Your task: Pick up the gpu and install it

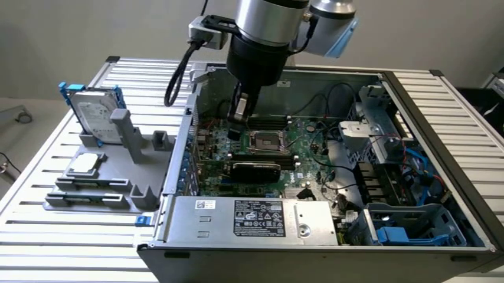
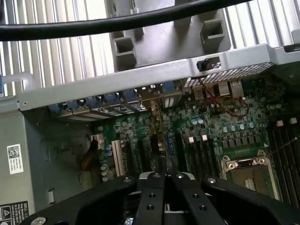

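Observation:
The gpu point(image 1: 254, 171) is a black card standing on edge on the green motherboard point(image 1: 303, 135), between the CPU socket point(image 1: 264, 140) and the power supply, inside the open computer case point(image 1: 409, 112). My gripper point(image 1: 235, 130) hangs over the motherboard on the near side of the socket, above the gpu and apart from it. In the wrist view the gripper point(image 2: 164, 180) is shut, its black fingers point(image 2: 151, 197) pressed together with nothing between them, over the expansion slots point(image 2: 140, 154).
A grey fixture plate point(image 1: 110, 171) left of the case holds a silver hard drive in a blue frame point(image 1: 94, 118), a small silver square part point(image 1: 85, 164) and long black memory sticks point(image 1: 87, 199). The power supply point(image 1: 252, 218) fills the case's near side. A black cable point(image 1: 179, 73) loops off the wrist.

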`<state>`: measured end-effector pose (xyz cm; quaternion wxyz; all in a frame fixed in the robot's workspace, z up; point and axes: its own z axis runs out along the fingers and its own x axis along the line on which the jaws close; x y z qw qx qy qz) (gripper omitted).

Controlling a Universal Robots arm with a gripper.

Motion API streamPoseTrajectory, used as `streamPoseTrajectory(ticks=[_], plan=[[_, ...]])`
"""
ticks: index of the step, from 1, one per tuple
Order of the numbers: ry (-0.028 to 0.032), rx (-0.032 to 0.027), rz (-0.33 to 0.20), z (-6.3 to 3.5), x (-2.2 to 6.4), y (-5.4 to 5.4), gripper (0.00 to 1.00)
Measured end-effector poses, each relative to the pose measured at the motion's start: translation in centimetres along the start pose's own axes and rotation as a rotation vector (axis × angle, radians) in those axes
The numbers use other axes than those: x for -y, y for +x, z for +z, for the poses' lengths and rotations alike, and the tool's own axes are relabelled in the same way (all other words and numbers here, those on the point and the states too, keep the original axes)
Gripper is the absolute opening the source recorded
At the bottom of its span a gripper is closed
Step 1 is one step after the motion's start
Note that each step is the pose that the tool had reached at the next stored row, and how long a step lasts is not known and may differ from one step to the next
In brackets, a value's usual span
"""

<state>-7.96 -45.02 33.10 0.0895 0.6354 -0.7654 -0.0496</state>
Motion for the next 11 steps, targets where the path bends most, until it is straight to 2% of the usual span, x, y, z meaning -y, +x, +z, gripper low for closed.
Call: streamPoseTrajectory(ticks=[2, 3, 11], plan=[[0.006, 0.0042, -0.004, -0.09, 0.2, 0.09, 0.11], [0.0057, 0.0059, -0.004, -0.13, 0.2, 0.12, 0.11], [0.0058, 0.0061, -0.004, -0.13, 0.2, 0.12, 0.11]])
